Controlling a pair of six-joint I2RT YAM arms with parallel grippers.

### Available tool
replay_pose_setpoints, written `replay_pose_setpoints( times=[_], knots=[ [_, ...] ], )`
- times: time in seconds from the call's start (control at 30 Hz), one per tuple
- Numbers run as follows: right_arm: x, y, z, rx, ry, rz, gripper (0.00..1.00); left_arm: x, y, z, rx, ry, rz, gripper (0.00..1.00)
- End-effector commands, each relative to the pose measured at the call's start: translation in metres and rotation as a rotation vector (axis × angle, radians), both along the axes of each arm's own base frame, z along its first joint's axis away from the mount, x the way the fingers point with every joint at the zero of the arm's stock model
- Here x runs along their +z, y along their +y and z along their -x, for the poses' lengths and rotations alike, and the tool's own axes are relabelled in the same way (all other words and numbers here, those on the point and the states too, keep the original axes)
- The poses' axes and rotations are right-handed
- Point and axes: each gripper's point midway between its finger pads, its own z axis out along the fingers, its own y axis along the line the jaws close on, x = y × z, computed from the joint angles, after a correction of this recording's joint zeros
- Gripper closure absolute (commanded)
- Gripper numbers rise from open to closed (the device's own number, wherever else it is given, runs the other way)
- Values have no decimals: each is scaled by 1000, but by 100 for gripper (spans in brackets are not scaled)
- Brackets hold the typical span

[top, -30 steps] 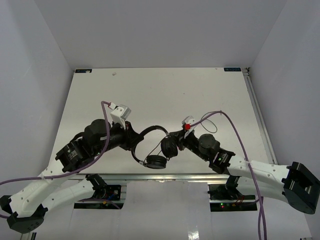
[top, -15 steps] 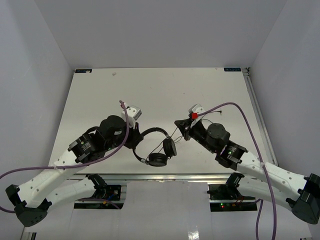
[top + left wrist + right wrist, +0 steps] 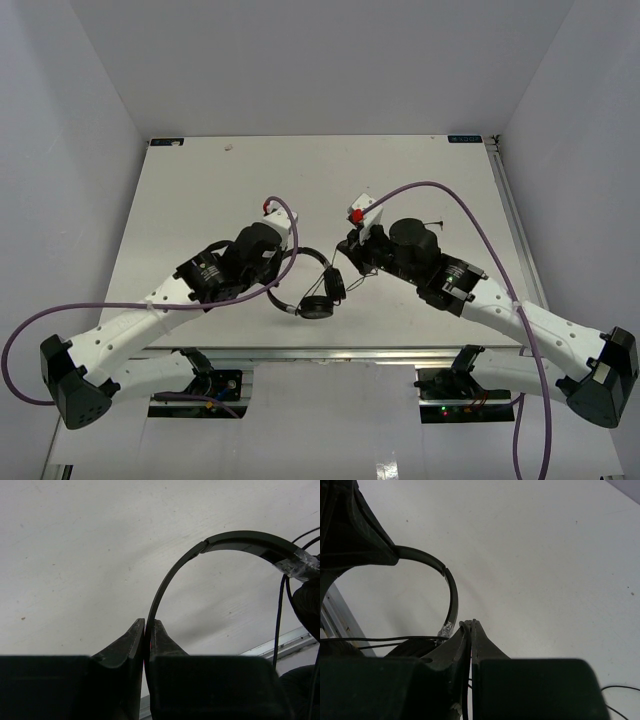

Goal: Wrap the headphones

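Note:
The black headphones [image 3: 318,290] are held just above the near middle of the table, with both earcups hanging low. My left gripper [image 3: 290,258] is shut on the thin headband [image 3: 170,575], which arches up and right from its tips [image 3: 148,622]. My right gripper [image 3: 345,250] is shut on the thin dark cord, which runs between its fingertips [image 3: 471,624] in the right wrist view. The headband [image 3: 451,595] and the left gripper show there at upper left. A loose end of cord with the plug [image 3: 436,224] lies on the table to the right.
The white table [image 3: 200,190] has a metal rail [image 3: 510,220] along its right edge and another along the near edge [image 3: 330,353]. Thick purple cables [image 3: 460,205] loop over both arms. White walls enclose the table on three sides.
Both arms have moved. The left gripper has carried the headphones lower, and the right gripper has risen, drawing the cord along.

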Motion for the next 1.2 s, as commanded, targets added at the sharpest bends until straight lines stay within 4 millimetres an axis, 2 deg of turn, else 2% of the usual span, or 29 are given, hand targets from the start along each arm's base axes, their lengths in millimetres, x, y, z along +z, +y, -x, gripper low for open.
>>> replay_pose_setpoints(
  times=[0.0, 0.2, 0.37, 0.53, 0.63, 0.87, 1.17],
  knots=[
    [19, 7, 0, 30, 3, -15, 92, 26, 8, -13, 50, -106, 6, 100],
    [23, 29, 24, 181, 87, -69, 92, 29, 29, -27, 217, -138, -57, 100],
    [24, 46, 34, 264, 132, -101, 92, 13, 26, -30, 259, -98, -77, 100],
    [27, 57, 38, 312, 160, -124, 92, 18, 31, -34, 337, -113, -53, 100],
    [30, 63, 40, 331, 176, -145, 92, 18, 31, -37, 381, -115, -31, 100],
    [36, 75, 52, 392, 204, -196, 92, -1, 35, -46, 492, -111, -74, 100],
    [31, 79, 74, 446, 246, -269, 92, 4, 37, -53, 613, -126, -45, 100]
  ],
)
